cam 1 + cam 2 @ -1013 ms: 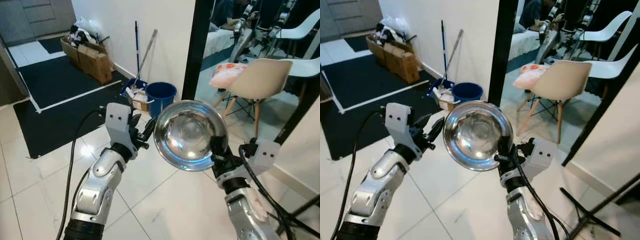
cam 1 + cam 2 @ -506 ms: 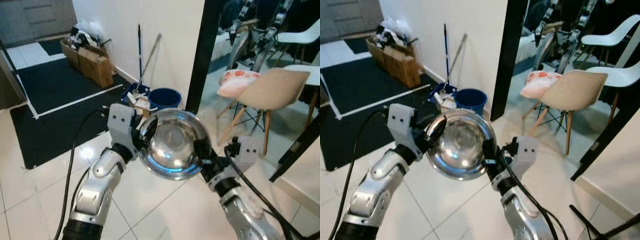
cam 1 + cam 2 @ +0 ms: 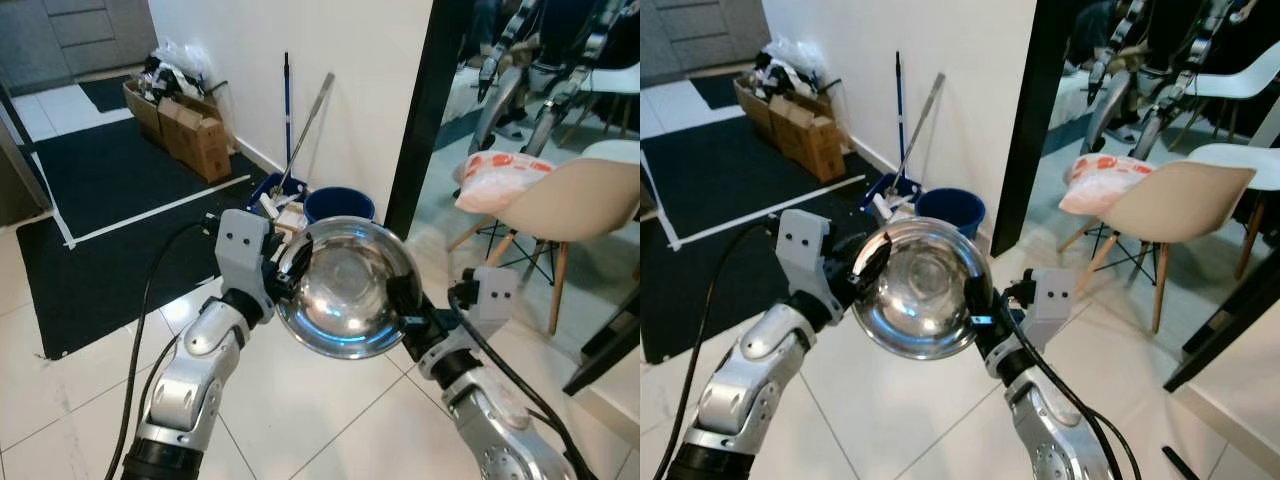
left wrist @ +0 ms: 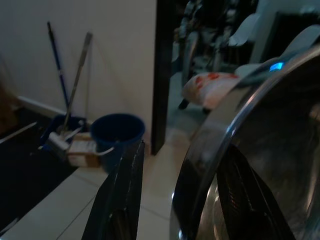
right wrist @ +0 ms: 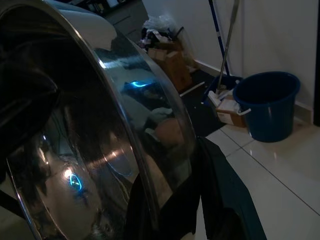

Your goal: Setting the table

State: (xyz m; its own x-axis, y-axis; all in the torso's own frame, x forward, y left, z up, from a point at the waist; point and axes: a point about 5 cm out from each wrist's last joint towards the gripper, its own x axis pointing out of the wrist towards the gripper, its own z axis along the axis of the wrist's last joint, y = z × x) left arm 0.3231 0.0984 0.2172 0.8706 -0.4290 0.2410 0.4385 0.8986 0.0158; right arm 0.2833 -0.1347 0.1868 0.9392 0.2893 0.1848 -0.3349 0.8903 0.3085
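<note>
Steel gleams front and centre: a polished mixing bowl (image 3: 348,288) rides up at chest height between both arms, tipped so its open mouth faces the head camera. The right pincer (image 3: 408,316) pinches the rim on the bowl's right side, one black finger inside, one outside. The left pincer (image 3: 283,278) is at the opposite rim; the left wrist view shows one finger (image 4: 120,200) well outside the rim with a gap between and the other behind the steel, so it looks spread astride the rim, not clamped.

So the bowl sits squarely between the two pincers, its rim running side to side from one to the other, and the right arm appears to be carrying the load.

Below is white tiled floor (image 3: 330,420). Behind stand a blue bucket (image 3: 339,204), a mop (image 3: 287,125) leaning on the wall, cardboard boxes (image 3: 195,135), and a beige chair (image 3: 570,200) past the black door frame. No surface to set is in sight, so my read is the carry is only partway along.
</note>
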